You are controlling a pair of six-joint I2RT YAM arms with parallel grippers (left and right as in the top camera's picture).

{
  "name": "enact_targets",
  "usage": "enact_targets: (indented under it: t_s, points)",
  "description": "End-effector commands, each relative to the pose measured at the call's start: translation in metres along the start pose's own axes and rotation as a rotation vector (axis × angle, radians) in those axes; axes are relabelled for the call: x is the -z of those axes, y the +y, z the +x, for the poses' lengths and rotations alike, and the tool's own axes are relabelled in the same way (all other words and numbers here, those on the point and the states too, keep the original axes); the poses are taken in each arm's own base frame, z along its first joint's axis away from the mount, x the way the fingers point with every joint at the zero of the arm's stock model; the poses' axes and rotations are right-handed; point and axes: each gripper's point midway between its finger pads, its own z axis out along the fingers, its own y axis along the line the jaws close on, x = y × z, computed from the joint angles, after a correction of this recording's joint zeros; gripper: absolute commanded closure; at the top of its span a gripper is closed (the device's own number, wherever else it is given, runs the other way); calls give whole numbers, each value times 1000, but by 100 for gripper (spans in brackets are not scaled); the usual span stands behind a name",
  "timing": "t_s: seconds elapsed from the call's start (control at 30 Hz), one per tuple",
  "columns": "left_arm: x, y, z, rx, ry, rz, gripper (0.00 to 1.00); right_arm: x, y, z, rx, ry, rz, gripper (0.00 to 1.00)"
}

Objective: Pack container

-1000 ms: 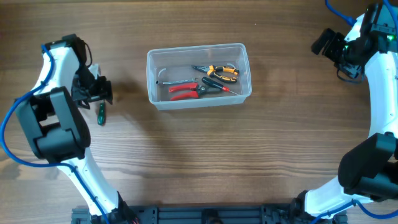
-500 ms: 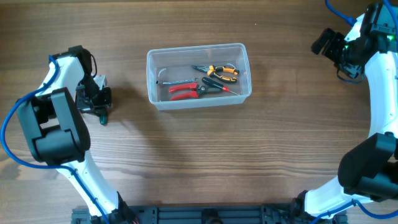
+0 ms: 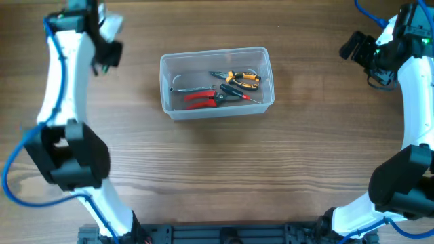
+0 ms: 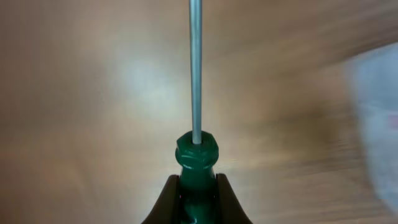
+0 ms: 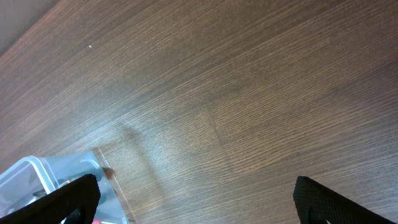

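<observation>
The clear, translucent plastic rectangular tub with rounded corners and a rim stands on the brown wooden desk, toward the far side and about midway between the two arms. Several hand tools lie on its floor: a pair of red-handled pliers near the front wall, a pair of orange-and-black-handled pliers toward the far right corner, and a dark-handled tool between them whose kind I cannot tell

The left hand is clamped on the green-handled screwdriver. Its two dark fingers press the handle from either side, and the bare metal shaft runs straight out beyond the fingertips. The desk behind it is blurred in the left wrist view, and a pale smear at the right edge of that view is the tub. From overhead this hand is near the far left corner of the desk, to the left of the tub and apart from it

The right hand is at the far right of the desk, well apart from the tub, with its fingers spread wide and nothing between them. One corner of the tub shows at the lower left of the right wrist view
</observation>
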Motion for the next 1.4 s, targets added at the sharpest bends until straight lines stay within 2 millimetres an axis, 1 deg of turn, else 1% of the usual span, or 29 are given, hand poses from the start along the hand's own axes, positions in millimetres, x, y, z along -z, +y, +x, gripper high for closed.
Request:
enact_targets:
  t_s: [0.0,0.03,0.1,0.13,0.17,0.27,0.33,0.4,0.43,0.5,0.53,0.57,0.63,0.7,0.77,0.8,0.83,0.87,0.9,0.93,0.97,1.0,1.03,1.07,1.13,1.2,1.27,1.3,1.37]
  points:
    - [54,-82,-59,-610,-223,23,96,-7,1,3,-14,19,-4,0]
    - [55,-111,-64,-719,-262,85,96,-7,1,3,-14,19,-4,0]
    - [57,-165,-70,-843,-345,240,96,-7,1,3,-14,19,-4,0]
    - [52,-180,-69,-876,-343,272,96,-7,1,3,-14,19,-4,0]
    - [44,-190,-65,-911,-319,291,96,-7,1,3,-14,19,-4,0]
    - [28,-203,-60,-929,-281,324,96,-7,1,3,-13,19,-4,0]
    - [10,-214,-55,-937,-243,365,96,-7,1,3,-14,19,-4,0]
    - [-9,-224,-41,-938,-179,428,95,-7,1,3,-14,19,-4,0]
    - [-15,-228,-36,-937,-158,457,93,-7,1,3,-15,19,-4,0]
    - [-22,-234,-31,-930,-138,491,79,-7,1,3,-14,19,-4,0]
    - [-25,-236,-30,-925,-137,501,70,-7,1,3,-14,19,-4,0]
    - [-26,-237,-36,-870,-147,495,2,-7,1,3,-14,19,-4,0]
    - [-27,-236,-47,-782,-165,477,0,-7,1,3,-14,19,-4,0]
    - [-18,-231,-57,-710,-188,446,0,-7,1,3,-14,19,-4,0]
    - [-2,-217,-68,-644,-217,374,0,-7,1,3,-14,19,-4,0]
    - [12,-205,-75,-604,-239,315,0,-7,1,3,-14,19,-4,0]
    - [30,-190,-84,-540,-272,245,0,-7,1,3,-14,19,-4,0]
    - [58,-167,-93,-440,-323,160,0,-7,1,3,-14,19,-4,0]
    - [89,-138,-96,-316,-377,89,0,-7,1,3,-14,19,-4,0]
    - [111,-114,-94,-216,-411,45,0,-7,1,3,-14,19,-4,0]
    - [129,-88,-88,-107,-434,9,0,-7,1,3,-14,19,-4,0]
    - [139,-67,-81,-14,-444,-15,0,-7,1,3,-14,19,-4,0]
    - [148,-32,-66,148,-441,-49,0,-7,1,3,-14,19,-4,0]
    - [150,-2,-49,297,-423,-65,0,-7,1,3,-14,19,-4,0]
    - [140,54,-9,581,-353,-101,0,-7,1,3,-14,19,-4,0]
    - [124,92,27,775,-282,-132,0,-7,1,3,-14,19,-4,0]
    - [116,111,46,850,-245,-150,0,-7,1,3,-14,19,-4,0]
    - [114,118,52,868,-239,-160,0,-7,1,3,-14,19,-4,0]
    - [115,126,58,887,-236,-171,0,-7,1,3,-14,19,-4,0]
